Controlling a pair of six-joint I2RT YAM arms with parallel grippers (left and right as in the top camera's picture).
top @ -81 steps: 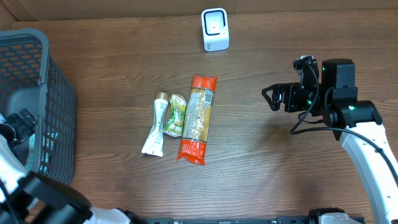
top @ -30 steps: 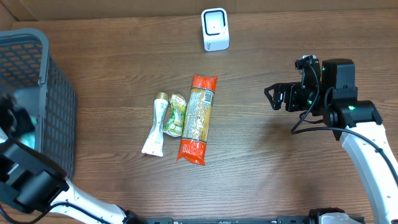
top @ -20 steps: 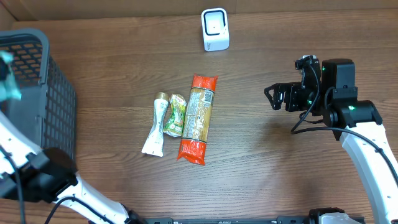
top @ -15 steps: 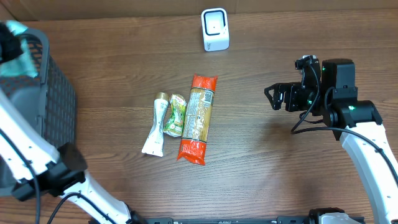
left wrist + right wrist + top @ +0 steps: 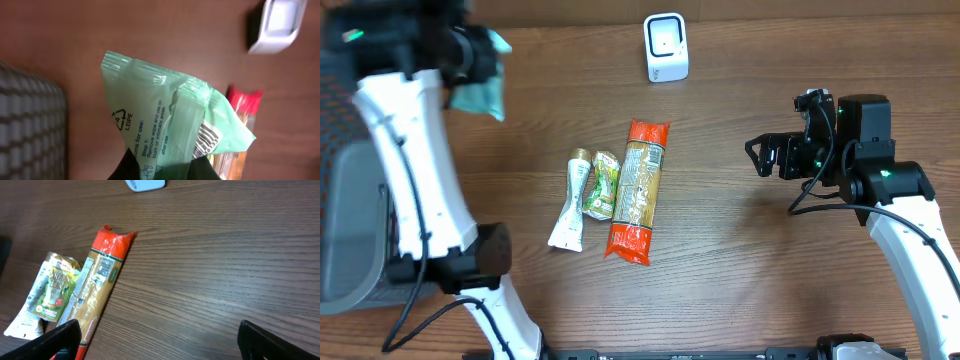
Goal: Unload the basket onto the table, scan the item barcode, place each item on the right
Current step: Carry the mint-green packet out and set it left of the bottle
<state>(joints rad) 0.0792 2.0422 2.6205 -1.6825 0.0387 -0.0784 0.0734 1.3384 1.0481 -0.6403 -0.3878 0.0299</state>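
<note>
Over the tabletop's [image 5: 720, 280] far-left corner the left hand [image 5: 165, 169] pinches one edge of a wipes packet [image 5: 160, 115] that looks light, floppy, slick; right hand [image 5: 754, 158] agape

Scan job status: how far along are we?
Done: left claw shut on the green wipes packet, held above the table. In hand: packet in the air, short of the white scanner. Left: present its barcode to the scanner. Right claw open, empty.

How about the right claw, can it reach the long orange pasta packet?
Probably yes. The right claw is open and empty, with only bare table between it and the pasta packet.
</note>
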